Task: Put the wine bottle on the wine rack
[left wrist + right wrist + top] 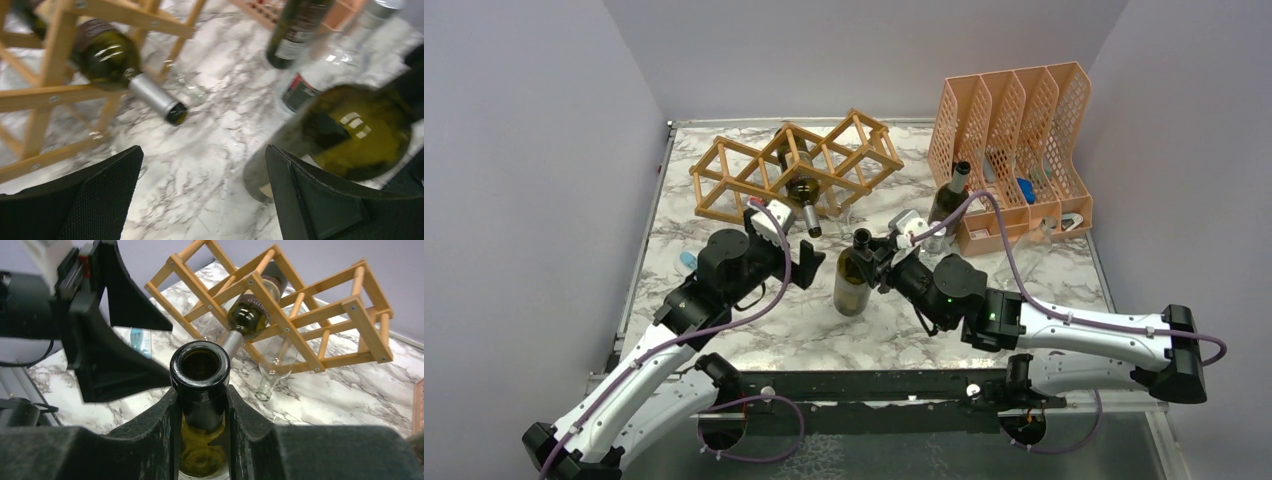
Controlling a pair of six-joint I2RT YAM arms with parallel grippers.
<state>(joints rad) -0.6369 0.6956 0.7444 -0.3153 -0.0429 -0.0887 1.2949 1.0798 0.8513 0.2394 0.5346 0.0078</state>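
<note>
progress: one green bottle [803, 192] is already lodged in the wine rack [744, 170], neck poking out toward the arms; the wine bottle [852, 283] in play hasn't been racked yet, so this is judged about halfway at best
where the bottle is: near the middle of the marble table [824, 335], in front of the rack and apart from it, held upright or close to it; whether the base is resting on the marble or just lifted can't be told
right gripper [200, 405]: clamped on the bottle's neck, just under the lip
left gripper [205, 195]: fingers spread wide, nothing held, moving just left of the bottle
what's left: the bottle has to be lifted, tipped onto its side and slid into a free cell; several cells look free
bottle looks: dark olive-green glass, open mouth with no cork or cap seen, pale label low on the body; fill level can't be made out
also around: a dark bottle [946, 205] is stood by the peach file holder [1014, 125], not touched by either arm
</note>
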